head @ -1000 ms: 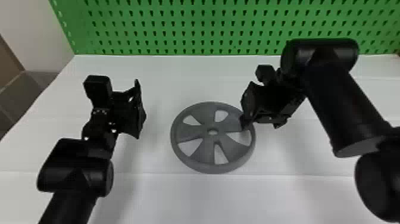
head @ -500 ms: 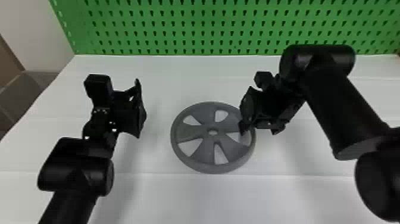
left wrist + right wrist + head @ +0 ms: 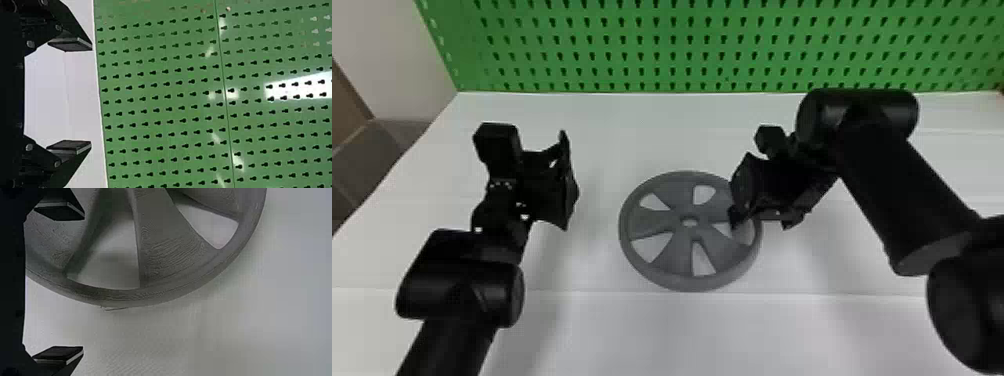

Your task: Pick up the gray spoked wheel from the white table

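My right gripper (image 3: pixel 763 216) is spread wide above the near-right part of the gray spoked wheel (image 3: pixel 652 223), one finger (image 3: pixel 58 212) over the wheel and the other (image 3: pixel 58 354) out past its rim; nothing is clamped between them, and I cannot tell whether either one touches it. The wheel lies flat on the white table (image 3: pixel 612 330), and my left gripper (image 3: pixel 569 185) is to the left of it, fingers well apart and holding nothing.
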`<state>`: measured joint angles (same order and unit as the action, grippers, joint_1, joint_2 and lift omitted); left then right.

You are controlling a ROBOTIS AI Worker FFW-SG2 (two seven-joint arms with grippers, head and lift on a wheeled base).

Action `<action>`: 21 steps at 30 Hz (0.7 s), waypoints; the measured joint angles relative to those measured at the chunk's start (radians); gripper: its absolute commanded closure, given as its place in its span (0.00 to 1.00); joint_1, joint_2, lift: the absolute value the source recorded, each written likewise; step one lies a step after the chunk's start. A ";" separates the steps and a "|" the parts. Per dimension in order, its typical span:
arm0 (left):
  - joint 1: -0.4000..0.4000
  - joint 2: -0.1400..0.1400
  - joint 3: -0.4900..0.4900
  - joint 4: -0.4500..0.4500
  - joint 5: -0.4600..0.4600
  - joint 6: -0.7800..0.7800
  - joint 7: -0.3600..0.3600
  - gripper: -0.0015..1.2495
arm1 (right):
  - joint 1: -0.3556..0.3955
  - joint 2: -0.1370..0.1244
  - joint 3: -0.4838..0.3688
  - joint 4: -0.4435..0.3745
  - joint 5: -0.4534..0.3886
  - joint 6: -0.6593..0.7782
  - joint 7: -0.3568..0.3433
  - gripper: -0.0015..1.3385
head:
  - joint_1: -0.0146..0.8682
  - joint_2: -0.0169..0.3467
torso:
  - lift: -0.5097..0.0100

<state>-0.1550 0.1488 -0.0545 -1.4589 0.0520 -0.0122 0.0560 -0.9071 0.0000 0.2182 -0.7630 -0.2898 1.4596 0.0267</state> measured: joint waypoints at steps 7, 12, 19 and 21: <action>-0.002 0.000 -0.006 0.001 0.001 0.000 0.009 0.30 | -0.014 0.000 0.006 0.060 0.013 -0.033 -0.001 0.08 | 0.90 0.24 | 0.79; -0.006 0.000 -0.014 0.007 0.005 0.000 0.010 0.30 | -0.017 0.000 0.013 0.087 0.012 -0.058 -0.001 0.11 | 0.90 0.24 | 0.79; -0.010 0.000 -0.021 0.012 0.010 0.000 0.010 0.30 | -0.019 0.000 0.015 0.099 0.005 -0.079 -0.001 0.12 | 0.90 0.24 | 0.79; -0.011 0.000 -0.022 0.013 0.011 0.000 0.010 0.30 | -0.020 0.000 0.015 0.100 0.005 -0.082 -0.005 0.12 | 0.90 0.24 | 0.79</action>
<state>-0.1660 0.1488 -0.0770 -1.4463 0.0626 -0.0123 0.0660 -0.9268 0.0000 0.2331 -0.6628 -0.2851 1.3780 0.0218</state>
